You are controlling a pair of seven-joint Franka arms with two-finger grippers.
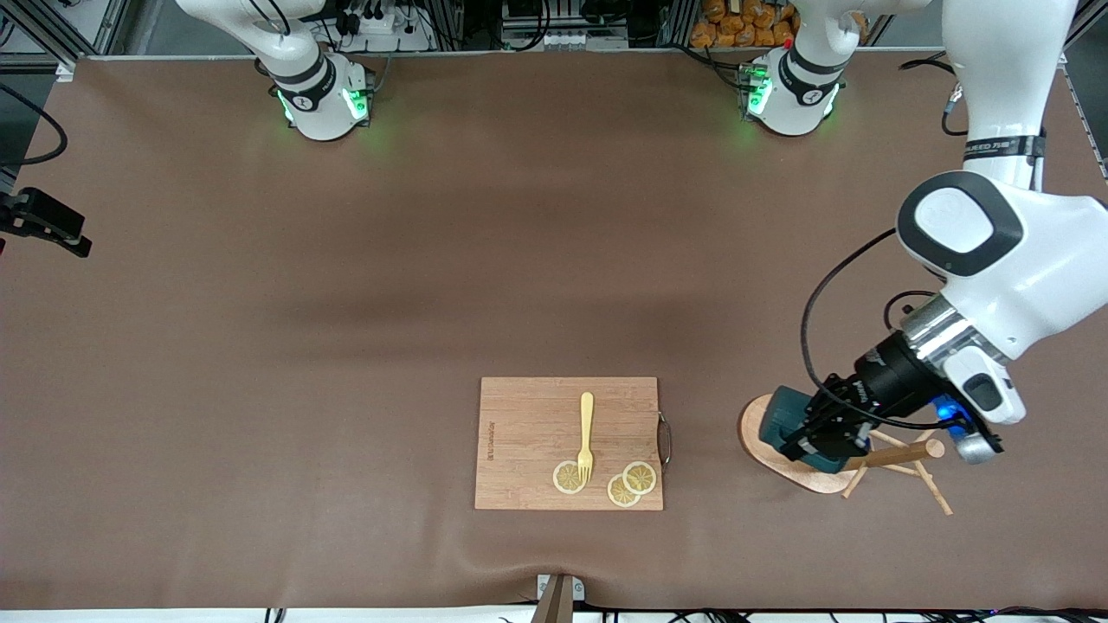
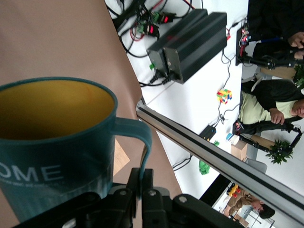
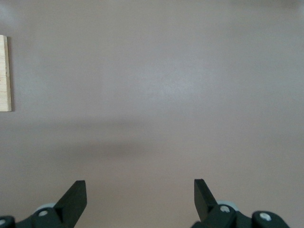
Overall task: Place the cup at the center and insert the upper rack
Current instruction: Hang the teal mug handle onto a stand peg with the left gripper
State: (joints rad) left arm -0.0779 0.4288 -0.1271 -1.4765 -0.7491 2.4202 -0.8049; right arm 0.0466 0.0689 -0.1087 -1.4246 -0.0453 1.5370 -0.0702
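Cutting board: we see it flat on the table.
Fork: on the board.
Lemon slices: three, by the tines.

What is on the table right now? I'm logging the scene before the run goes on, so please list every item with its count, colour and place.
cup: one, dark teal with a yellow inside, held by its handle in the left gripper over the mug tree's base
mug tree: one, light wood, standing upright at the left arm's end of the table
cutting board: one, light wood with a dark handle, near the front camera at mid-table
fork: one, yellow, on the cutting board
lemon slices: three, yellow, on the cutting board; the fork's tines rest on one
table: one, brown cover
left gripper: shut on the cup's handle
right gripper: jaws open, above bare table, waiting
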